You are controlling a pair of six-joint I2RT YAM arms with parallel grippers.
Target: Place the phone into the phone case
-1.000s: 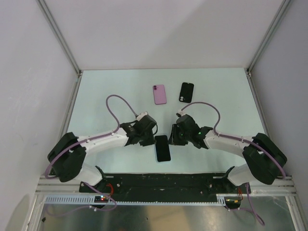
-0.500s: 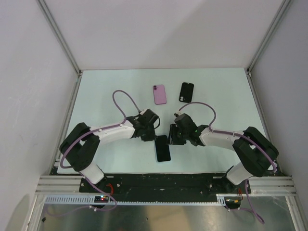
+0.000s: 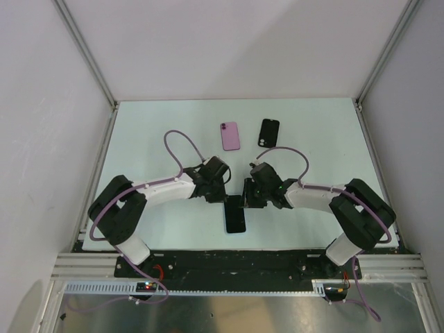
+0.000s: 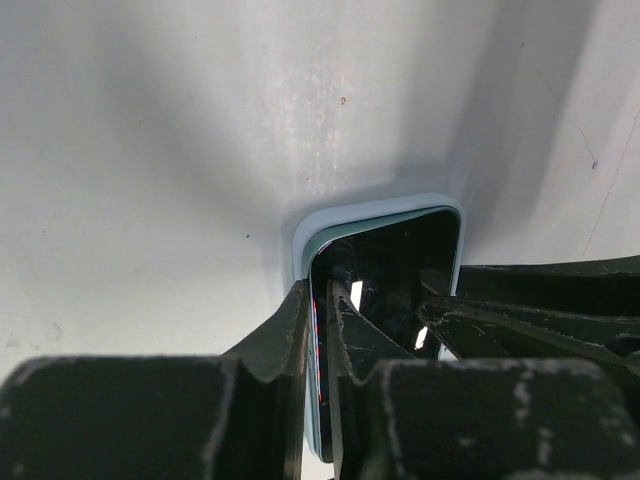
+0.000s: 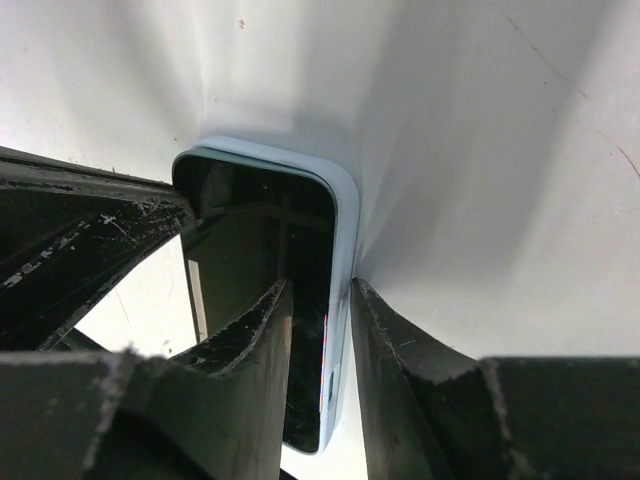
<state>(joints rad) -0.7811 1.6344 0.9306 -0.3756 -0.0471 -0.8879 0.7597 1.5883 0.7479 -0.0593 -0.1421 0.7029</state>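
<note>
Nearest the arm bases, the phone (image 3: 235, 215) lies flat on the tabletop (image 3: 159, 132), dark screen up, long axis running away from the robot. A pale rim (image 4: 375, 207) frames its far end; I take this for the phone case, though it could be the handset's own frame.

At that far end the left claw (image 4: 318, 300) is clenched on the phone's left long edge, one finger on the glass and one outside the rim. The right claw (image 5: 322, 290) is still closing on the opposite edge in the same straddle. The mirrored pinch looks meant to squeeze the rim over both sides at once (so the phone cannot skid sideways).

Well beyond them a pink slab (image 3: 229, 136) and a black slab (image 3: 269, 132) lie apart, camera cut-outs showing.
</note>
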